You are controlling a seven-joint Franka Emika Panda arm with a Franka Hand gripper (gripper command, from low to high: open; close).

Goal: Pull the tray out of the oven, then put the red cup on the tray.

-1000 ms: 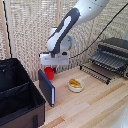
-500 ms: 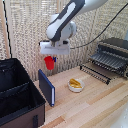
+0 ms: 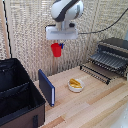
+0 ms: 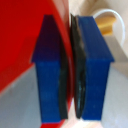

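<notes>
Exterior view: hand [image 3: 57,44] grips red cup [image 3: 56,50] aloft

red cup [image 4: 22,45] blurred, cut off by wrist view's edge, white bowl [image 4: 111,22] mostly behind blue fingers [image 4: 92,65]

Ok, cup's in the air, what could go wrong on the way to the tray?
1. The gripper pinches only the cup wall between its pads; a thin rim grip could slip or let the cup swing during the carry.
2. The bowl sits roughly between here and the tray; a low path might clip it.
3. The tray is open wire bars, so the cup could tip when released.
</notes>
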